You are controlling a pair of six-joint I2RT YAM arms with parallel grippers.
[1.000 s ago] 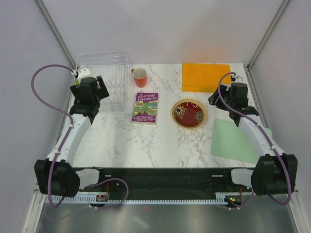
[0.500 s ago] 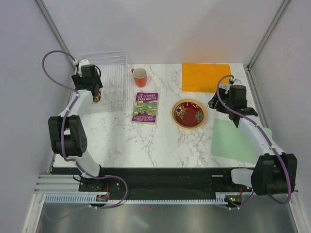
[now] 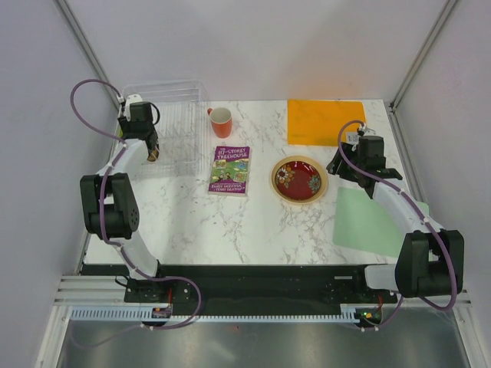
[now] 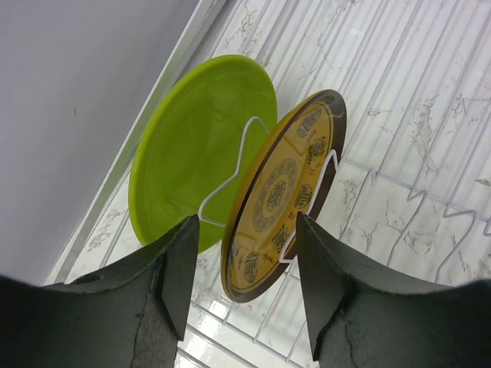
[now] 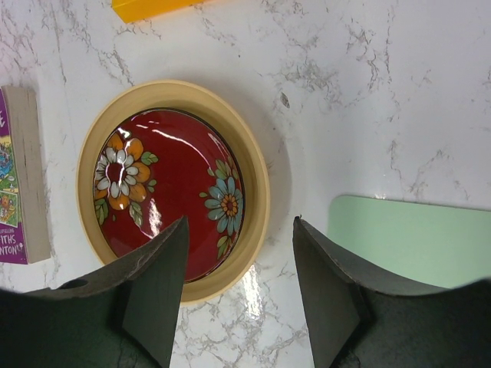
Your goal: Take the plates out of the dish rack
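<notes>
The left gripper (image 4: 247, 222) is shown over the rack (image 4: 414, 100) with its fingers apart. The lower edge of the brown plate (image 4: 284, 192) is framed between them. That plate is stood on edge, tilted, in the rack's white wire dividers (image 4: 230, 172). A gap is seen between it and the finger on the left of the wrist view; at the other finger, contact cannot be told. The green plate (image 4: 192, 146) is stood in the next slot, beyond the left-hand finger, leaning the same way.

The right gripper (image 5: 239, 222) is held above the table (image 5: 383, 92) with its fingers apart and nothing clamped. The red plate (image 5: 169, 192), painted with flowers, is nested flat in the yellow plate (image 5: 258, 184), whose rim reaches into the gap between the fingers. A green mat (image 5: 406, 238) is seen beyond the right-hand finger, a book (image 5: 19, 176) past the plates at the far left, and an orange mat (image 5: 146, 6) at the top edge.
</notes>
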